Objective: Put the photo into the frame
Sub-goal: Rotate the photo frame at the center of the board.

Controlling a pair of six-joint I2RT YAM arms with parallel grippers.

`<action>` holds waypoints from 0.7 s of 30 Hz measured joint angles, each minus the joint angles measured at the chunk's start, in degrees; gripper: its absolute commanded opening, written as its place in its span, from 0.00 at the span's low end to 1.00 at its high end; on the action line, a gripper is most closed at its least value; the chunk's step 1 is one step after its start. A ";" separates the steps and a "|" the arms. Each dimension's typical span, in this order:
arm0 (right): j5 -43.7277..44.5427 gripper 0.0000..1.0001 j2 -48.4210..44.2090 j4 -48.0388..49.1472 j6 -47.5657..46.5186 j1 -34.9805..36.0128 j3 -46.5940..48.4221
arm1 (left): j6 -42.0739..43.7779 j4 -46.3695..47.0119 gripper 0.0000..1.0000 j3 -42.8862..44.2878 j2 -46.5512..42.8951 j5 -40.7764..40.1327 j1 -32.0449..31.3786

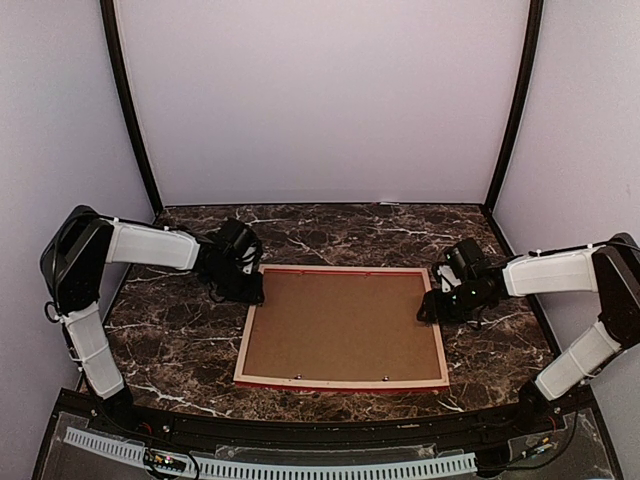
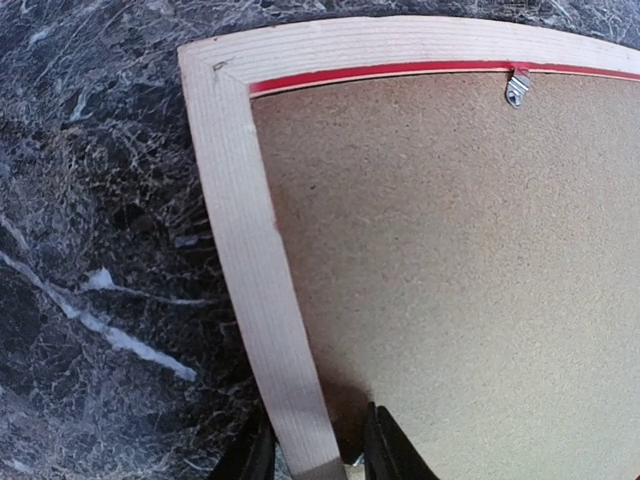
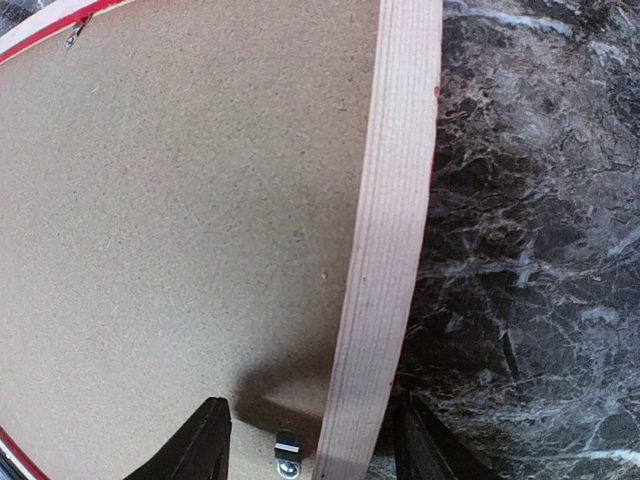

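**Frame handling, backing side up.** The frame [image 1: 340, 382] lies face down on the table [image 1: 170, 340], backing board [image 1: 340, 325] uppermost, presumably so its rear is reachable; no photo shows. The 2 arms straddle opposite side rails, likely for an even hold: right gripper [image 3: 315, 445] jaws stand well apart, left gripper [image 2: 315, 450] jaws sit close about the rail, contact undeterminable.

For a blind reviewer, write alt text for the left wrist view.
The left gripper straddles the pale wooden rail of the frame, which lies back side up on a dark marble table. Brown backing board fills the right, with a small metal clip near the top rail.
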 measured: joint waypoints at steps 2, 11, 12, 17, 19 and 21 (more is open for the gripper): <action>0.00 0.56 0.02 0.00 0.00 0.00 0.00 | -0.79 0.20 0.30 -0.26 -0.07 0.17 0.11; -0.02 0.56 0.22 0.48 0.02 -0.11 0.00 | -2.62 2.32 0.27 -2.23 -1.09 1.29 0.57; -0.02 0.56 0.22 0.48 0.00 -0.11 0.00 | -2.67 2.51 0.27 -2.56 -1.27 1.60 0.57; 0.00 0.56 0.26 0.48 0.00 -0.13 0.00 | -2.69 2.56 0.30 -3.39 -1.88 3.56 0.90; 0.00 0.57 0.26 0.50 0.00 -0.13 0.00 | -2.49 2.54 0.35 -3.41 -1.88 4.85 1.40; 0.00 0.57 0.26 0.50 0.02 -0.13 0.00 | -2.19 2.27 0.43 -3.58 -1.92 6.25 1.97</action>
